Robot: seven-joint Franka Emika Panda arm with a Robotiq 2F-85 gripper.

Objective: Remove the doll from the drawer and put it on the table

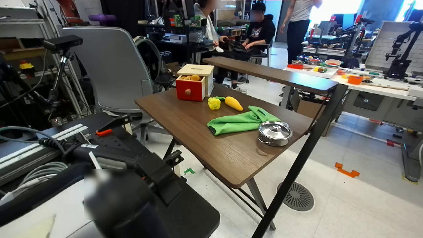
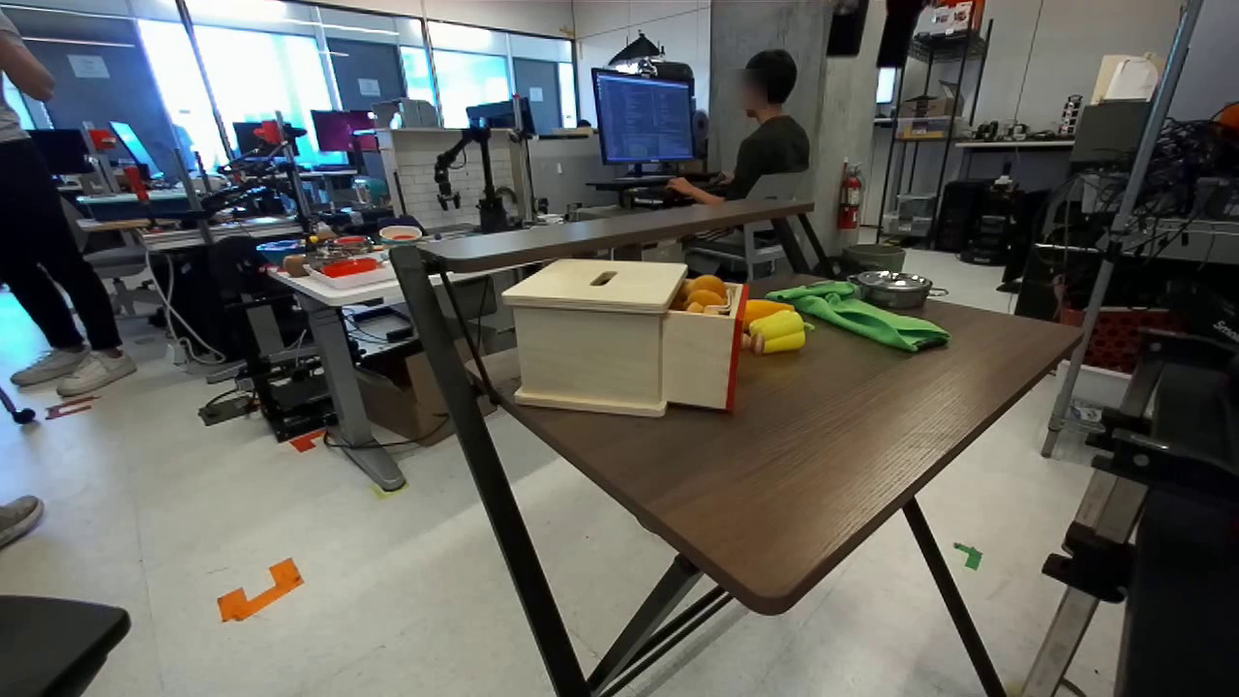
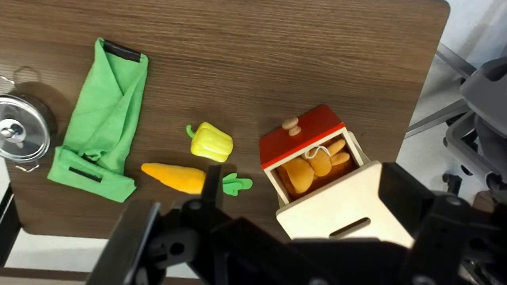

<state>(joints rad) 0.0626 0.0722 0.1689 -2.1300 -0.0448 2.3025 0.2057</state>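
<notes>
The orange-yellow doll [image 3: 299, 174] lies in the open drawer [image 3: 303, 134], with a white string loop on it. The drawer's red front with a wooden knob is pulled out from its tan-topped box. The doll's top shows above the rim in both exterior views [image 1: 195, 77] [image 2: 707, 285], as does the drawer [image 1: 190, 91] [image 2: 699, 363]. The box stands on the dark brown table [image 3: 277, 59] [image 1: 198, 135] [image 2: 823, 455]. My gripper [image 3: 303, 168] is open and empty, fingers wide apart, above the box. Dark tips at the top edge of an exterior view may be its fingers.
A yellow pepper [image 3: 212, 141] and an orange-yellow carrot [image 3: 174, 176] with green leaves lie beside the drawer. A green cloth [image 3: 107, 114] and a lidded metal pot [image 3: 21, 128] are farther off. A raised shelf [image 1: 264, 71] runs along one table edge.
</notes>
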